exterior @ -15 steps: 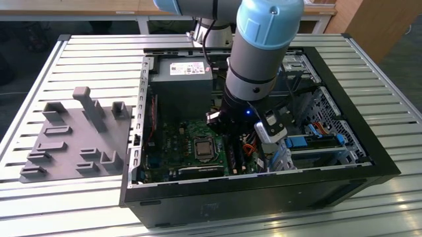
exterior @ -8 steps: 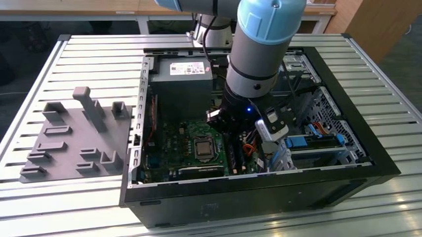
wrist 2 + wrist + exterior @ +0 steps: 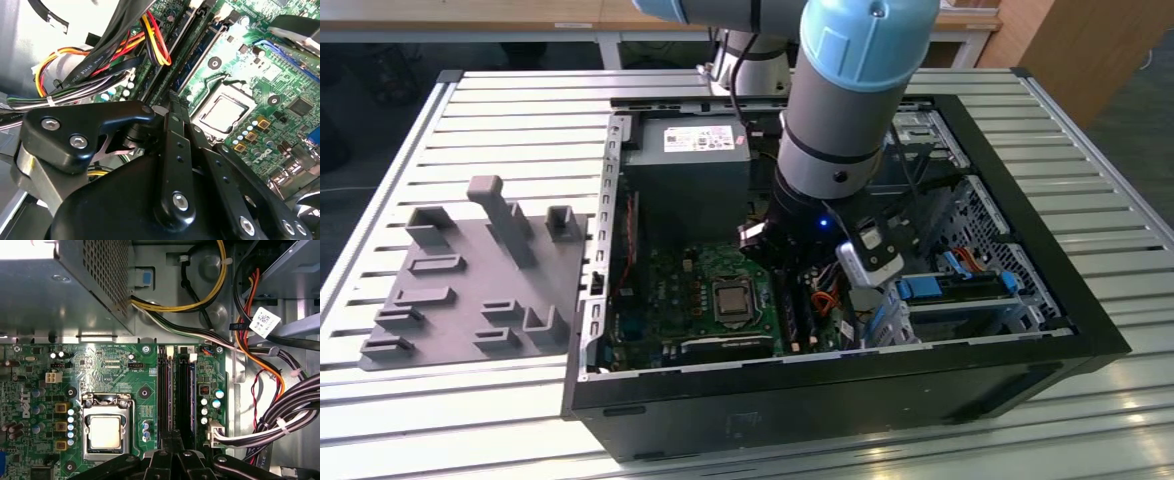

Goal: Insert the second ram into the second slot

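My pincer (image 3: 172,452) was closed narrow over the RAM slots (image 3: 176,390) inside the computer case (image 3: 1067,300) — the second ram (image 3: 191,395) appeared seated in its slot, so insertion looked nearly finished.

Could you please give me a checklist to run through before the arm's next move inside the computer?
1. Gripper over the memory slots: ok, it sits right above them, beside the processor socket.
2. Second ram seated: cannot tell; a blue strip runs along one slot.
3. What the gripper holds: nothing.
4. Cable bundle off the slots: ok, it lies to the side of the board.
5. Computer case open, arm reaching in: ok.
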`<control>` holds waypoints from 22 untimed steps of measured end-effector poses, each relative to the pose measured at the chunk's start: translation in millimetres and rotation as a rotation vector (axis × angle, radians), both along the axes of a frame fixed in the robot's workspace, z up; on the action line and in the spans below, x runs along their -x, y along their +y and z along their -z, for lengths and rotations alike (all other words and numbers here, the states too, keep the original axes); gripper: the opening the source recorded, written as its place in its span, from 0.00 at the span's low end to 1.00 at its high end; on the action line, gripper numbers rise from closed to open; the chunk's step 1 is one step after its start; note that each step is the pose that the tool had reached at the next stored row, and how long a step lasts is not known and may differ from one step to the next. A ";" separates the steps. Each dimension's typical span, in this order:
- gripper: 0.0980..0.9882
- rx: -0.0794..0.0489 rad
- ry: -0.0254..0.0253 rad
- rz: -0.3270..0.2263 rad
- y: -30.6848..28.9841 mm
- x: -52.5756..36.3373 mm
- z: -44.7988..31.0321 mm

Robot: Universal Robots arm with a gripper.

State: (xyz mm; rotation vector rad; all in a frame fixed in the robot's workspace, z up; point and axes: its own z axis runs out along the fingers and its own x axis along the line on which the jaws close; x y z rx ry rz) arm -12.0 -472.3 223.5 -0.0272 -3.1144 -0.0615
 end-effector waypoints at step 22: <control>0.01 -0.001 0.0000 0.000 0.0 0.1 -14.3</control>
